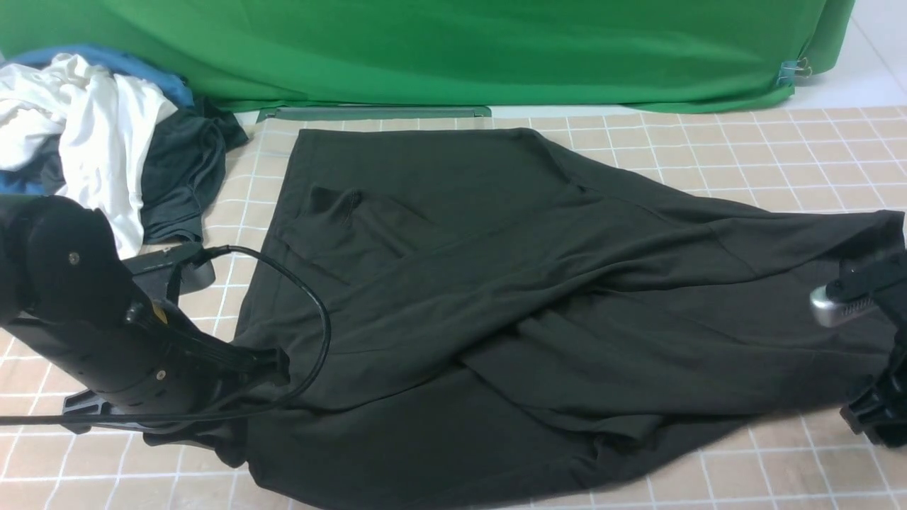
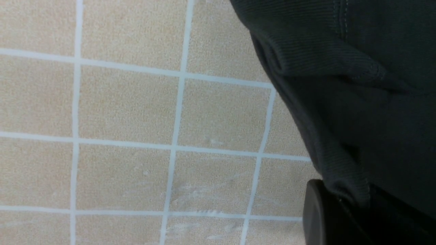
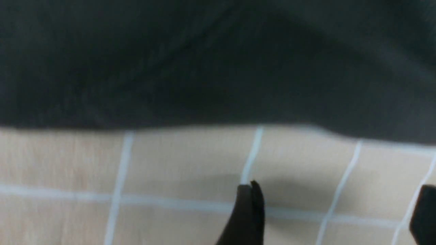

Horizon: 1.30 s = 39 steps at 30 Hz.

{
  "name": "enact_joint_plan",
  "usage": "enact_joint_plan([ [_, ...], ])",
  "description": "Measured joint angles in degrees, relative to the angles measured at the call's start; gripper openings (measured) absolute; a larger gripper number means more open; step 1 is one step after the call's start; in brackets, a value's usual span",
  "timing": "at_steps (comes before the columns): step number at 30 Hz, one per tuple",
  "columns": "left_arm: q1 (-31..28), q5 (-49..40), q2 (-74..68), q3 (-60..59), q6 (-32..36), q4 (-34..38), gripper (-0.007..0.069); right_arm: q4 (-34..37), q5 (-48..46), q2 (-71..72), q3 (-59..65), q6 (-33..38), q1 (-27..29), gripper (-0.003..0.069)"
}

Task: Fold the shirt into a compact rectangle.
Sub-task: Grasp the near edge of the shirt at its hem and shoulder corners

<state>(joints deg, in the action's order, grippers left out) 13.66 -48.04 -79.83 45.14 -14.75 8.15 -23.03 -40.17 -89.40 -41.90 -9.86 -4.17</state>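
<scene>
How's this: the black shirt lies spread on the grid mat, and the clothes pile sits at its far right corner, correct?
No. The pile sits at the far left corner of the mat, not right; the front view shows it. The shirt does lie spread on the mat.

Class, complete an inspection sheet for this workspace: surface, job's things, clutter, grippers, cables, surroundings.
Surface: beige mat with white grid lines.
Job's things: large black T-shirt, creased, partly folded over itself, not yet a rectangle.
Clutter: heap of white, blue and dark garments, far left.
Grippers: left gripper shut on the T-shirt's left edge; right gripper open, empty, by its right edge.
Cables: black cable looping from left arm over the T-shirt.
Surroundings: green cloth backdrop behind.
</scene>
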Motion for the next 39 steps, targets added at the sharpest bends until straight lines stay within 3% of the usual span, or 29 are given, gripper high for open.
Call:
enact_joint_plan([
  [6, 0.00, 0.00, 0.00, 0.00, 0.00, 0.00, 0.0029, -0.45, 8.91, -0.18, 0.02, 2.75, 0.00, 0.0575],
  [15, 0.00, 0.00, 0.00, 0.00, 0.00, 0.00, 0.0029, -0.69, 11.97, -0.18, 0.02, 5.30, 0.00, 0.0499],
  [17, 0.00, 0.00, 0.00, 0.00, 0.00, 0.00, 0.0029, -0.69, 12.09, -0.18, 0.02, 5.35, 0.00, 0.0463],
  [24, 0.00, 0.00, 0.00, 0.00, 0.00, 0.00, 0.0029, -0.93, 11.59, -0.18, 0.02, 5.35, 0.00, 0.0176],
  [26, 0.00, 0.00, 0.00, 0.00, 0.00, 0.00, 0.0029, -1.22, 9.97, -0.18, -0.10, 5.35, 0.00, 0.0128],
  [28, 0.00, 0.00, 0.00, 0.00, 0.00, -0.24, 0.0029, -1.65, 5.91, -0.21, -1.42, 5.01, 0.00, 0.0153],
  [30, 0.00, 0.00, 0.00, 0.00, 0.00, -0.23, 0.0029, -2.11, 1.65, -0.21, -3.42, 4.44, 0.00, 0.0230],
  [33, 0.00, -0.04, 0.05, 0.00, 0.00, -0.23, 0.0029, -2.58, -7.07, -0.21, -8.20, 1.71, 0.00, 0.0412],
  [35, 0.00, -0.04, 0.05, 0.00, 0.00, -0.43, 0.0029, -2.31, -13.30, -0.21, -11.80, -0.49, 0.75, 0.0490],
  [39, 0.00, -0.06, 0.05, 0.00, 0.00, -0.92, 0.0029, 3.65, -19.79, -0.07, -14.71, -1.46, 7.58, 0.0509],
])
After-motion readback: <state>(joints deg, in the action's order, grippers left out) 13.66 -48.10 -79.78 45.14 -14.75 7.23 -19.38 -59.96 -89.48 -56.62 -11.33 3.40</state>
